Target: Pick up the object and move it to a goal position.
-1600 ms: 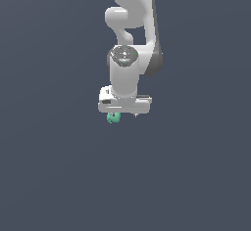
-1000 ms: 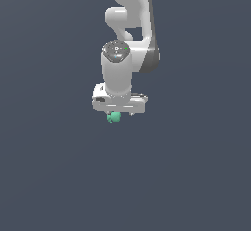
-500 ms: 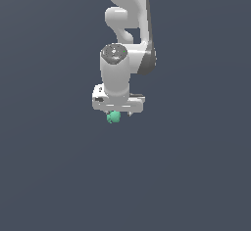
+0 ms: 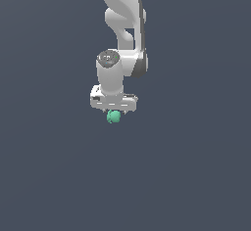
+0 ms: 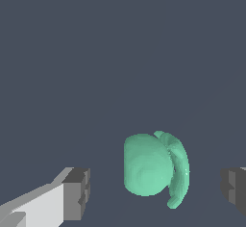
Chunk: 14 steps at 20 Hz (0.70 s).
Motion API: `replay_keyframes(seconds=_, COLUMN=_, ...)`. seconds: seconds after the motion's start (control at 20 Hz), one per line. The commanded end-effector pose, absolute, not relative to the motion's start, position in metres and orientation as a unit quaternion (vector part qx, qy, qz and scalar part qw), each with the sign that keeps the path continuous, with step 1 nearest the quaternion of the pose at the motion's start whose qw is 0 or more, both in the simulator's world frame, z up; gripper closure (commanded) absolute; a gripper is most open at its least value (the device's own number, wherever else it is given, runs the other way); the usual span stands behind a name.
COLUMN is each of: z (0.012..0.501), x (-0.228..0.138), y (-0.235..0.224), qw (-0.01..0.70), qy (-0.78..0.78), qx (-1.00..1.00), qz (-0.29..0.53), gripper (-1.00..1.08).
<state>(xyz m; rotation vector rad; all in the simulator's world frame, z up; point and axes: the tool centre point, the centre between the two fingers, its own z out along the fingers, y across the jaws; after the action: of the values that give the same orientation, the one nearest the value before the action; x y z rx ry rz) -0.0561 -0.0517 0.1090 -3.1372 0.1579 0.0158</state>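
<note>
The object (image 5: 153, 166), a teal lump with 1 curved ridge, lies between the 2 fingers (image 5: 77, 192) of the pincer (image 4: 113, 113), apart from both. The pincer is spread wide, poised over it, apparently for a grasp not yet made. Nothing else shows on the plain dark surface; no obstruction.

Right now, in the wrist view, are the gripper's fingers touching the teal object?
No. The teal object sits between the fingers of the gripper with dark background showing on both sides, so neither one touches it.
</note>
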Motion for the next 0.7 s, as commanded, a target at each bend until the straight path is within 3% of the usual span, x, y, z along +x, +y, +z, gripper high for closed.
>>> replay_keyframes(seconds=0.0, z=0.101, x=-0.065, y=-0.056, qw=0.0, qy=0.053, qx=-0.999, qz=0.003, gripper=-0.92)
replay_keyframes(seconds=0.65, z=0.087, x=-0.079, y=-0.063, qw=0.0, qy=0.057, qx=-0.998, qz=0.001, gripper=-0.92)
